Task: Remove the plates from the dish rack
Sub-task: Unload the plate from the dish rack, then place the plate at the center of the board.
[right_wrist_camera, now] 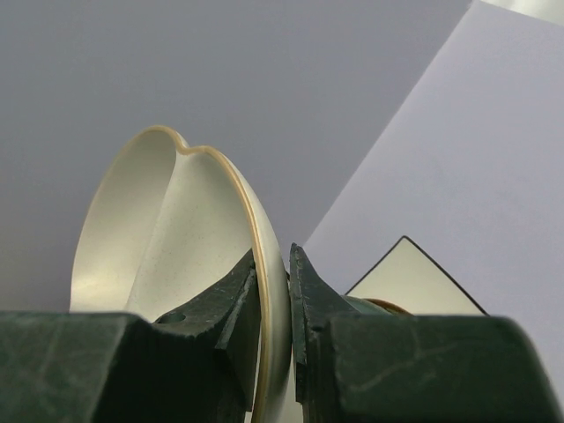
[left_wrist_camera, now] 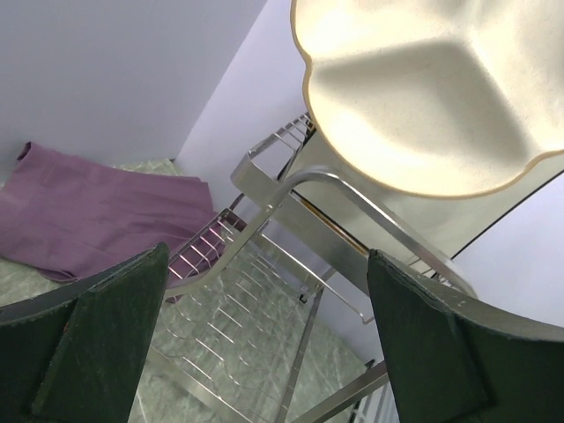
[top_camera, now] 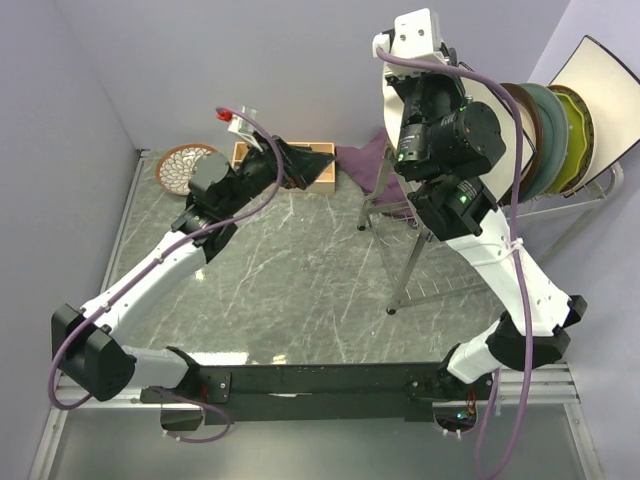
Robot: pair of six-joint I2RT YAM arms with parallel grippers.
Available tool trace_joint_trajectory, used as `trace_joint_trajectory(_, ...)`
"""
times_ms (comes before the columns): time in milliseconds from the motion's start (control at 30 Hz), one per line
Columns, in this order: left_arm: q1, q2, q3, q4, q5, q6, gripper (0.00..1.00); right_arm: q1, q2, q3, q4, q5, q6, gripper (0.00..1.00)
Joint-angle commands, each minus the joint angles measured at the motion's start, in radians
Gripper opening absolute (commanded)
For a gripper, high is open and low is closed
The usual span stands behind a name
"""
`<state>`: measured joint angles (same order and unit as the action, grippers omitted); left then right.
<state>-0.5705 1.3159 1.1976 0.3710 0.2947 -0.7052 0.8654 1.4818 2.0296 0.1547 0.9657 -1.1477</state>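
The cream divided plate (left_wrist_camera: 423,97) is held on edge above the dish rack (left_wrist_camera: 264,207), at about one o'clock in the overhead view. From the left wrist view it appears clear of the tines, though its lower edge is hidden. The right claw (right_wrist_camera: 273,264) is clenched on the plate's rim, one finger on each face. Below and to the right of it, at about two o'clock, five plates stand upright in the rack: a white square plate, a brown-rimmed plate (top_camera: 528,125), a teal plate (top_camera: 550,135), a yellow-green plate (top_camera: 575,125) and, outermost, another white square plate (top_camera: 600,90). Whether more stand behind them cannot be told. A petal-patterned plate (top_camera: 183,167) lies flat on the bench (top_camera: 300,290) at ten o'clock, well apart from the rack. The wooden tray (top_camera: 243,153) is just to its right, with the purple cloth (left_wrist_camera: 88,207) between tray and rack. The left claw (left_wrist_camera: 264,344) is released, its jaws wide and empty, and faces the rack and the raised plate from the eleven o'clock side. Judged from this layout, the task is in its early part: one plate is already out on the bench, a second is in hand and not yet set down, and at least five are left to unload.
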Motion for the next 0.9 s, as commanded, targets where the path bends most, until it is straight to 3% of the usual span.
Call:
trace_joint_trajectory(0,0.05,-0.093,-0.006,-0.011,0.012,-0.066,1.0,0.033,-0.025,0.11,0.08,-0.136,0.097,0.0)
trace_joint_trajectory(167,0.116,-0.17,-0.067,-0.05,0.043,-0.155,0.99,0.083,0.0,0.152,-0.01,-0.139,0.181,0.0)
trace_joint_trajectory(367,0.132,-0.283,-0.145,-0.157,0.032,-0.155,0.99,0.149,-0.046,0.104,-0.121,-0.176,0.466,0.0)
trace_joint_trajectory(500,0.149,-0.388,-0.197,-0.262,-0.015,-0.14,0.99,0.184,-0.146,-0.113,-0.08,-0.238,0.62,0.0)
trace_joint_trajectory(633,0.152,-0.48,-0.256,-0.332,-0.031,-0.14,0.99,0.188,-0.189,-0.169,-0.181,-0.292,0.805,0.0)
trace_joint_trajectory(867,0.155,-0.587,-0.358,-0.434,-0.132,-0.145,1.0,0.193,-0.261,-0.35,-0.185,-0.392,1.015,0.0)
